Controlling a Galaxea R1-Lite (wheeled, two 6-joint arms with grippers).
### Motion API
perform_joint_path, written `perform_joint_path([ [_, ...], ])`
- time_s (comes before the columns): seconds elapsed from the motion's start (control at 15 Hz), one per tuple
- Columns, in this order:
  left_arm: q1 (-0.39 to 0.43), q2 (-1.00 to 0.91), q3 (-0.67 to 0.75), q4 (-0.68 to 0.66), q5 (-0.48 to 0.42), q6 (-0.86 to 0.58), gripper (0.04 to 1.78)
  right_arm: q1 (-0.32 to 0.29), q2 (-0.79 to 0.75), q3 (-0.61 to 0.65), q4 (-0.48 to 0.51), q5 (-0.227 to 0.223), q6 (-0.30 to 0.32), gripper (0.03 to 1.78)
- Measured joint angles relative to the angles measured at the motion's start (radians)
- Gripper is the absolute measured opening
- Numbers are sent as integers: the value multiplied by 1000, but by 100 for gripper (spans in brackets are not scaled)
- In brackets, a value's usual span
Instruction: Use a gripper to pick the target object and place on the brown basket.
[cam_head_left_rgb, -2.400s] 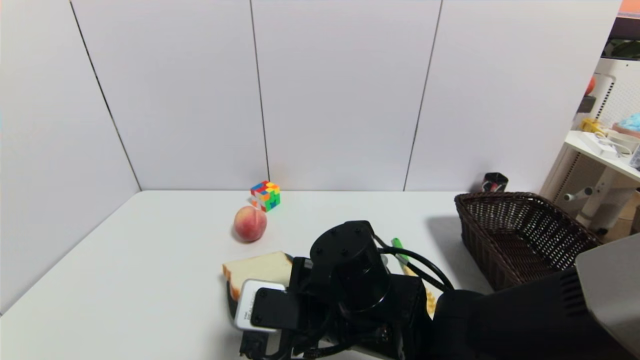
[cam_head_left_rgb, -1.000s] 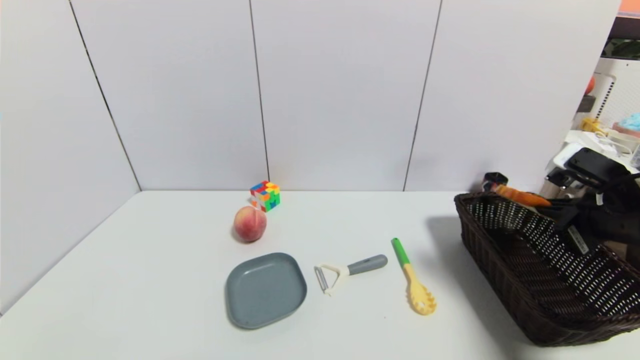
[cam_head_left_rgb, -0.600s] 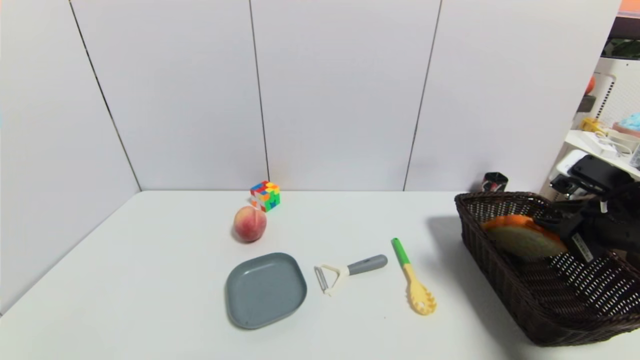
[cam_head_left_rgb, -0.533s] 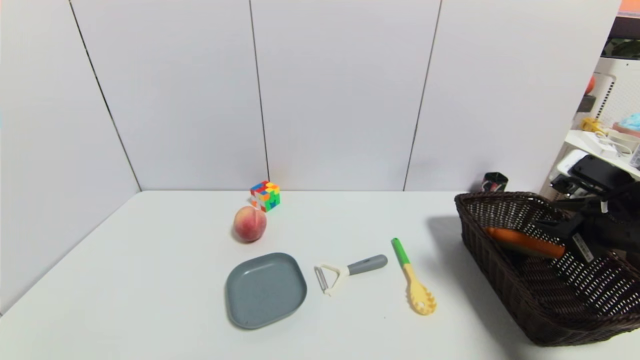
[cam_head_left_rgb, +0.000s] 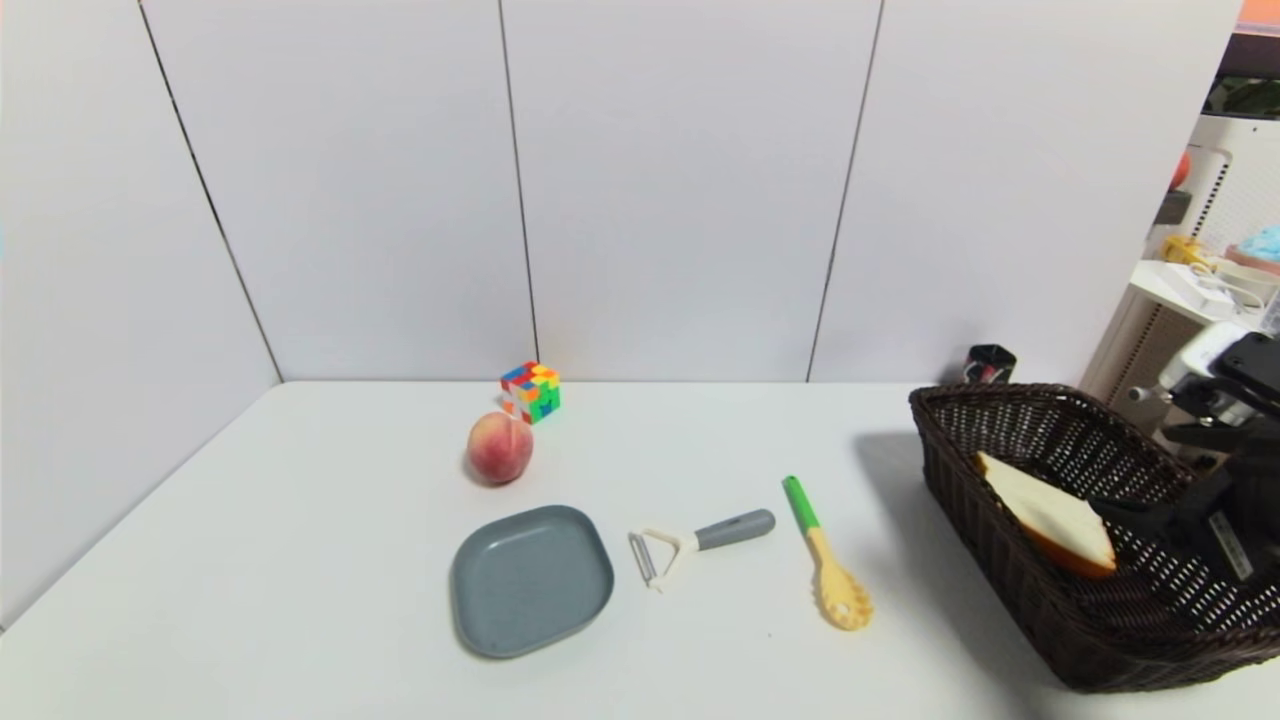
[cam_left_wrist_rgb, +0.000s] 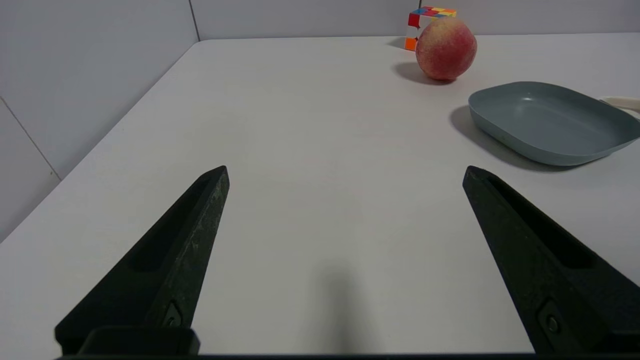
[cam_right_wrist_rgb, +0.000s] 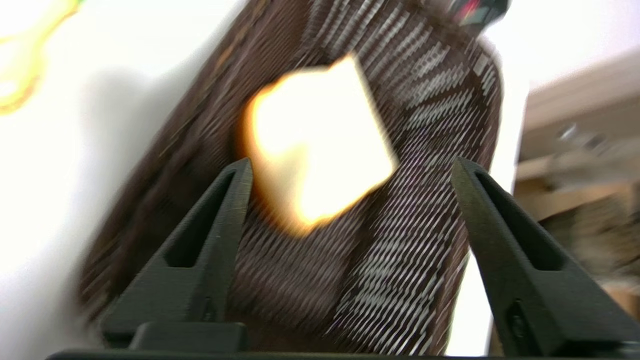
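The bread slice (cam_head_left_rgb: 1045, 515), white with an orange-brown crust, lies tilted inside the brown wicker basket (cam_head_left_rgb: 1000, 580) at the right of the table, against its left inner wall. My right gripper (cam_head_left_rgb: 1125, 510) is open and empty just right of the bread, over the basket. In the right wrist view the bread (cam_right_wrist_rgb: 315, 145) lies beyond my open right gripper (cam_right_wrist_rgb: 351, 162), apart from both fingers, on the basket weave (cam_right_wrist_rgb: 410, 240). My left gripper (cam_left_wrist_rgb: 345, 170) is open and empty, low over the table's left part, out of the head view.
A grey plate (cam_head_left_rgb: 530, 580), a peeler (cam_head_left_rgb: 690, 545) and a yellow-green pasta spoon (cam_head_left_rgb: 825, 560) lie mid-table. A peach (cam_head_left_rgb: 500, 447) and a colour cube (cam_head_left_rgb: 531, 390) sit farther back. A black cup (cam_head_left_rgb: 990, 362) stands behind the basket. A shelf stands beyond the table's right edge.
The right gripper carried the bread from the plate to the basket, let it go and drew back to the right. The bread now lies in the basket.
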Motion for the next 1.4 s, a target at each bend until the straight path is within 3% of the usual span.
perform_joint_path([
  [0.33,0,0,0,0,0,0,169,-6,-349,212,34,0,170,154],
  [0.47,0,0,0,0,0,0,169,-8,-518,311,4,0,274,158],
  [0.67,0,0,0,0,0,0,169,-5,-744,497,-149,0,395,162],
  [0.87,0,0,0,0,0,0,169,7,-946,640,-318,3,424,165],
  [1.0,0,0,0,0,0,0,169,13,-1076,670,-261,6,430,166],
  [1.2,0,0,0,0,0,0,169,18,-1174,685,-69,8,449,168],
  [1.4,0,0,0,0,0,0,169,20,-1204,688,-47,10,468,169],
])
